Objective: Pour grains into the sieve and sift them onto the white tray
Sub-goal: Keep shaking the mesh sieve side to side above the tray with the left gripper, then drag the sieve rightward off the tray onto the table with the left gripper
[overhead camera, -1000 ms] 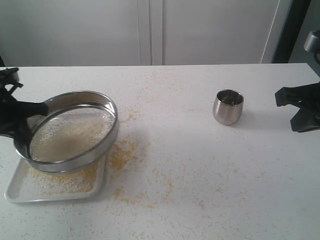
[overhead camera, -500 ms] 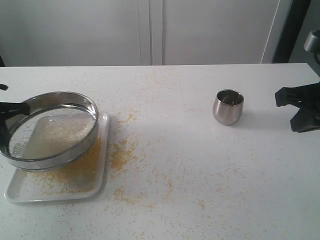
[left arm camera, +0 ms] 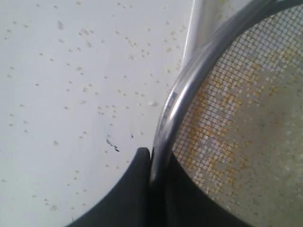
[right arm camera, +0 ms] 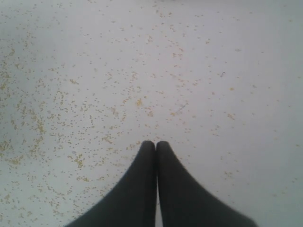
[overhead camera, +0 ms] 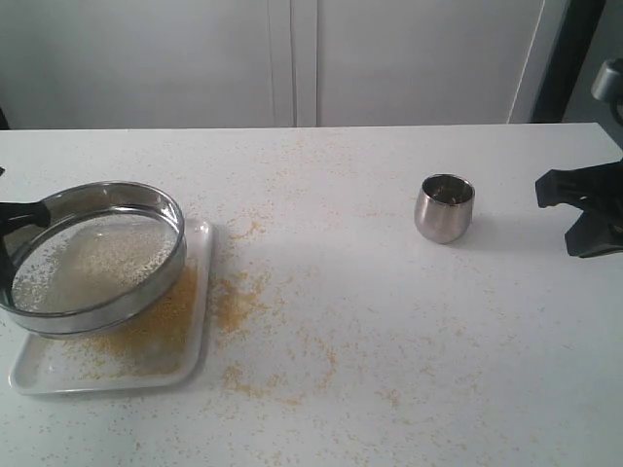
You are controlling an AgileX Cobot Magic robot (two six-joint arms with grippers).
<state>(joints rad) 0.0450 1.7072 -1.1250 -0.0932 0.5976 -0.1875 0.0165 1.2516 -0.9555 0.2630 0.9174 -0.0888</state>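
While left fingers (left arm camera: 135, 194) clamp the sieve (overhead camera: 146, 300) by its rim above the white tray (overhead camera: 39, 370), right fingers (right arm camera: 142, 189) sit closed.

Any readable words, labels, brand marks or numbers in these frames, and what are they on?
None: no text, label, brand mark or number shows on the sieve, the white tray, the steel cup or the table in any view.
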